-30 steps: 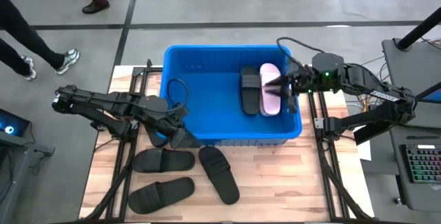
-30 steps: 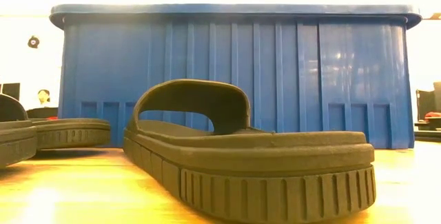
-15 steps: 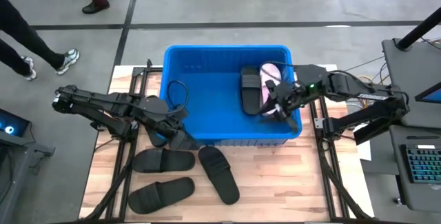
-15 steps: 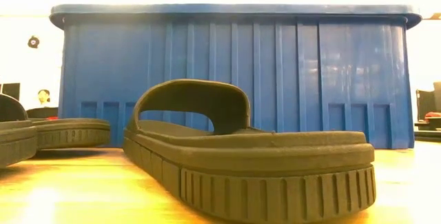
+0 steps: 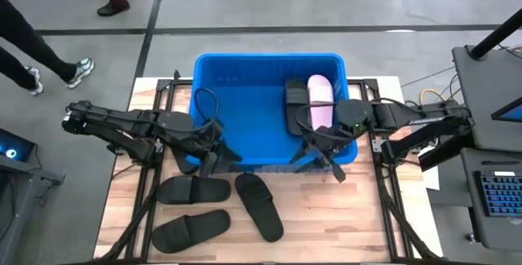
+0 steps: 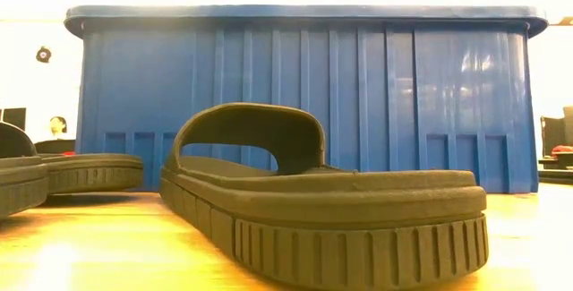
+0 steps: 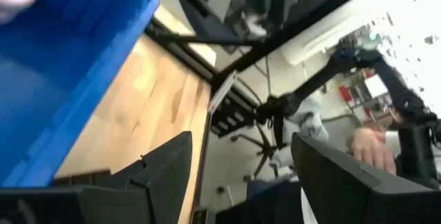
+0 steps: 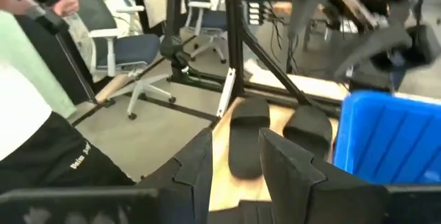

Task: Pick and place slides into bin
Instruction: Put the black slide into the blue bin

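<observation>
Safe in the bin [image 5: 265,164]: one black slide [image 5: 295,106], one pink slide [image 5: 320,94]. Waiting on the table [image 5: 342,216]: four more slides [image 5: 193,190]. Left gripper [image 5: 214,155] and right gripper [image 5: 318,147] empty, fingers apart, ready to grab.

We see a light wooden bench [image 5: 326,216] with dark rails running along both sides. On it stands the blue bin [image 5: 214,118], set toward the far edge. In front of the bin three black slides [image 5: 259,205] lie flat on the wood: two side by side to the left, one angled just beside them, all apart from the bin's near wall.
</observation>
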